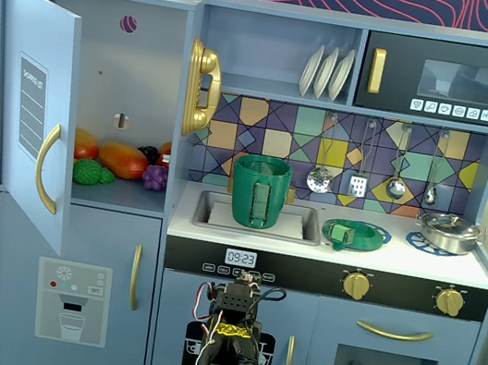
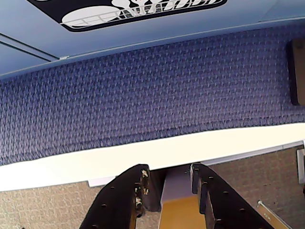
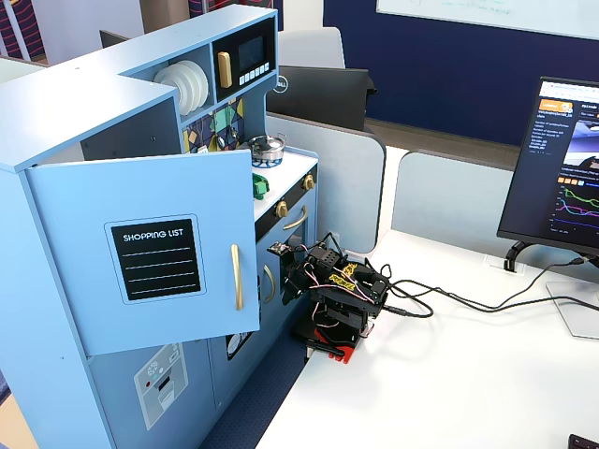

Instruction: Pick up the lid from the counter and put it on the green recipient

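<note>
The green lid (image 1: 356, 234) lies flat on the white counter (image 1: 395, 258), right of the sink, its small knob at the front. The green recipient (image 1: 258, 192), a tall dark-green pot with a lighter tab handle, stands upright in the sink. The arm (image 1: 230, 349) is folded low in front of the kitchen's lower doors, far below both. It also shows folded on the white desk (image 3: 468, 374) in a fixed view (image 3: 337, 295). In the wrist view my gripper (image 2: 169, 168) points down at the desk edge and blue carpet, jaws apart and empty.
A silver pan (image 1: 448, 233) sits on the blue burner ring at the counter's right. The fridge door (image 1: 36, 110) stands open at the left, with toy fruit inside. Utensils hang above the counter. A monitor (image 3: 562, 168) and cables are on the desk.
</note>
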### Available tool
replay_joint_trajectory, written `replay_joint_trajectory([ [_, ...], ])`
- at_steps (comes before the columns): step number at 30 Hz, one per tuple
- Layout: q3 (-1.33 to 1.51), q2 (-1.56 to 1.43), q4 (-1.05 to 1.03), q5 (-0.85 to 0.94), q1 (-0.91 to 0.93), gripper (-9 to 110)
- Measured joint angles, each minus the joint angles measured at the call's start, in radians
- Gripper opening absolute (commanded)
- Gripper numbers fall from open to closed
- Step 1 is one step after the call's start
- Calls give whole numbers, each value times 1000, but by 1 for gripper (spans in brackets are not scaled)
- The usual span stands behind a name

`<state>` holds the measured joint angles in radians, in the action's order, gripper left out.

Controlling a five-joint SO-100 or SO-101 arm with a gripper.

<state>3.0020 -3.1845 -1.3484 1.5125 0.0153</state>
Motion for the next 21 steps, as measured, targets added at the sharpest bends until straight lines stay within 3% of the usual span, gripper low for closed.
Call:
replay_joint_trajectory([
  [17, 0, 0, 0, 17, 0, 0],
  [21, -5, 8, 28, 83, 84, 0],
])
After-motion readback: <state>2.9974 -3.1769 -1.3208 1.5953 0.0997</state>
